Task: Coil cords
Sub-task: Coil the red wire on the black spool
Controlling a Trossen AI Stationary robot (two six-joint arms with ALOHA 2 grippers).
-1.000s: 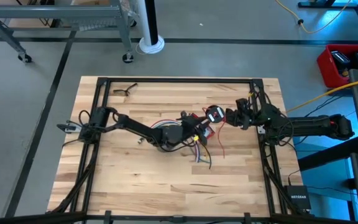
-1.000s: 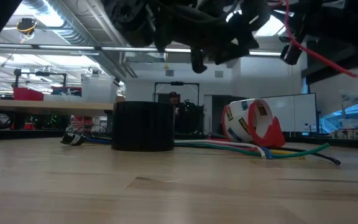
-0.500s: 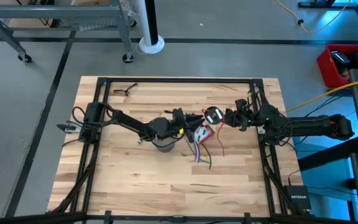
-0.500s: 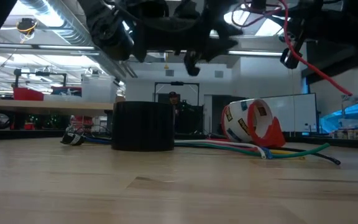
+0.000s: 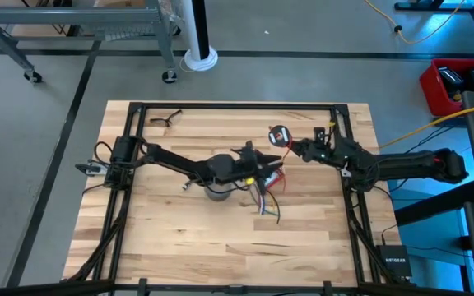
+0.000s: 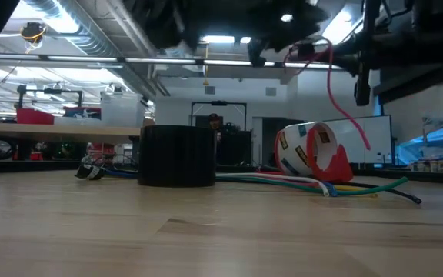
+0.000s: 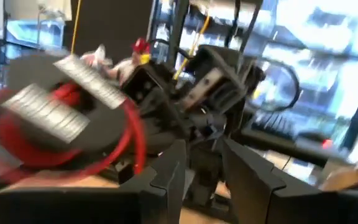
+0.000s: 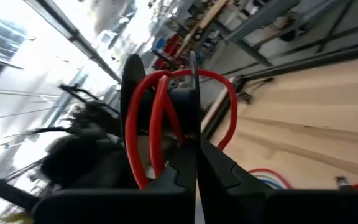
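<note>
Low view: both arms enter from above as dark cut-off shapes, so the grippers cannot be sorted out there. Left wrist view is motion-blurred; the spool's labels point(image 7: 61, 102) are unreadable. Right gripper point(image 8: 196, 163): fingers pressed together, clamped on the rim of a small black spool point(image 5: 279, 135), lifted off the table right of centre. The red wire point(image 8: 160, 118) is wound in a few loose turns round the spool's core; one loop bulges beyond the flange. A free length of it hangs down in the low view point(image 6: 343, 108), clear of the wood. Left gripper point(image 7: 204, 168) sits just beside the spool, pointed past it, fingers partly apart; whether anything lies between them cannot be made out. On the table point(image 5: 171, 230): a black cylindrical container point(image 6: 178, 155), upright, contents hidden by its wall. Beside it a tape dispenser point(image 6: 315, 151) with red base, tilted. Loose cords point(image 6: 283, 181) in green, white, blue and red lie flat between and in front of these, uncoiled.
</note>
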